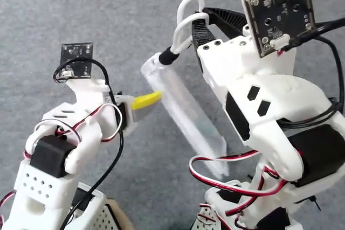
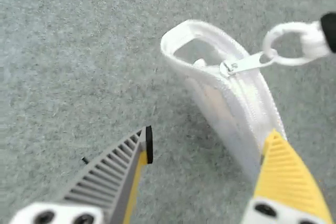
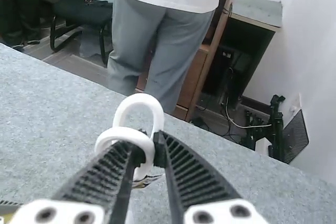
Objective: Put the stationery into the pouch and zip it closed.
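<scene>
The pouch [image 1: 186, 114] rested on the bench [image 1: 108, 25] between the two arms, running diagonally from its far end near the bench's middle back toward the right arm's base. The left end effector [image 1: 143, 103] sat just beside the pouch's left flank near that far end, fingers spread, one against the pouch wall and the other over bare bench. Behind the far end, the right end effector [image 3: 149, 148] pinched the cord loop [image 3: 134, 129], which joined the zipper pull [image 2: 247, 64] on the pouch's top edge.

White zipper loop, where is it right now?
The white zipper loop is pinched between the fingers of the right gripper, seen in the right wrist view. In the high view it sits at the far end of the pouch.
</scene>
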Controlling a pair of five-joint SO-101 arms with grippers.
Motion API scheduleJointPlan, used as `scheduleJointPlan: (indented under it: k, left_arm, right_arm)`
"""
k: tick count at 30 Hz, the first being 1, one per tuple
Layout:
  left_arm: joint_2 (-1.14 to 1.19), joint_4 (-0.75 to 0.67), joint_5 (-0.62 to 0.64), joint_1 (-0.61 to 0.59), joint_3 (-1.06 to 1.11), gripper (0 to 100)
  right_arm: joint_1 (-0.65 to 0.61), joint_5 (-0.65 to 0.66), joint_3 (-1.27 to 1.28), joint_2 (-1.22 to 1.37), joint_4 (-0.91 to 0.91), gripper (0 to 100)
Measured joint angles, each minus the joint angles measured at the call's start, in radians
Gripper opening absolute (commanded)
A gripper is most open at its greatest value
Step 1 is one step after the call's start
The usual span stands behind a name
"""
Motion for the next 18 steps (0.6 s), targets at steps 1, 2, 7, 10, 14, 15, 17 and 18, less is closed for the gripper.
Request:
scheduleJointPlan:
  k: [1,2,7,10,14,15,17,18]
  left_arm:
    - [0.0,-0.011,0.009,0.0,0.002,34]
    - [0.0,-0.02,0.015,0.0,0.002,34]
    - [0.0,-0.034,0.021,0.0,0.002,34]
    - [0.0,-0.035,0.021,0.026,0.002,34]
    - [0.0,-0.038,0.028,0.074,0.012,34]
    - [0.0,-0.043,0.038,0.084,0.021,34]
    - [0.0,-0.069,0.049,0.109,0.051,34]
    - [0.0,-0.095,0.049,0.117,0.072,34]
  right_arm:
    - [0.0,0.0,0.0,0.0,0.0,1.1]
    - [0.0,0.0,0.0,0.0,0.0,1.1]
    - [0.0,0.0,0.0,0.0,0.0,1.1]
    - [0.0,0.0,0.0,0.0,0.0,1.1]
    - [0.0,0.0,0.0,0.0,0.0,1.1]
    - [0.0,0.0,0.0,0.0,0.0,1.1]
    - [0.0,0.0,0.0,0.0,0.0,1.1]
    - [0.0,0.0,0.0,0.0,0.0,1.1]
